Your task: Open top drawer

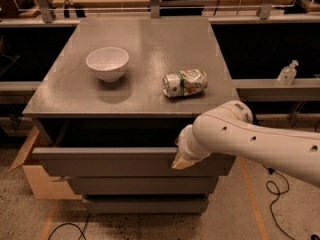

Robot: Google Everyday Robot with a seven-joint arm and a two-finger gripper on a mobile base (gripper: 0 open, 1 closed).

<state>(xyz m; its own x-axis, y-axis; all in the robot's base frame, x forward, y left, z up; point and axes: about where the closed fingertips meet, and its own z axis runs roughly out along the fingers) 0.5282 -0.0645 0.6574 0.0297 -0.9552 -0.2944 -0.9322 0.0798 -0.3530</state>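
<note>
The gripper point(181, 161) is a tan, wedge-shaped tip, set at the top edge of the drawer point(110, 161) front. Just behind it sits a short, pale, ringed collar. Behind that the arm point(260, 141) is a thick, smooth, cream-white tube with small dark round holes dotted along its side. Above the collar swells a domed joint cap with a dark mark.
</note>
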